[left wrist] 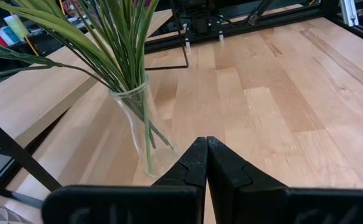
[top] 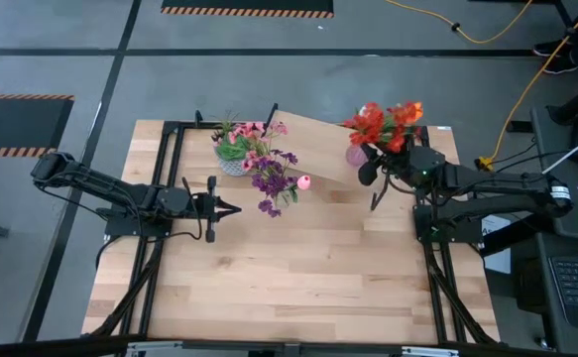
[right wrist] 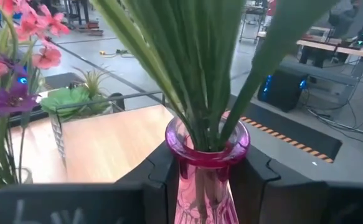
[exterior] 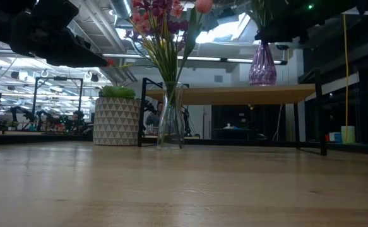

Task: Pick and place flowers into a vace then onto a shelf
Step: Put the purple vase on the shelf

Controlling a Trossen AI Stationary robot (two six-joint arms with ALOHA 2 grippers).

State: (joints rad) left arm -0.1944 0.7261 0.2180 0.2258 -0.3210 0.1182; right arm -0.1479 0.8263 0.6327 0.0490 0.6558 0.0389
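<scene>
A pink glass vase holding a red-orange bunch stands on the light wooden shelf near the table's far edge. My right gripper is shut on it. A clear glass vase with pink and purple flowers stands on its base on the tabletop in front of the shelf. My left gripper is shut and holds nothing. It hovers just left of the clear vase, pointing at it. My right gripper holds the pink vase by its neck, just below the rim. The neck is pinched between the two fingers, which come in level from the table's right side. The vase is upright, and its base appears to rest on the shelf board.
A green plant in a white patterned pot stands left of the clear vase, by the shelf's black legs. The near half of the wooden tabletop is bare. Black frame rails run along both sides.
</scene>
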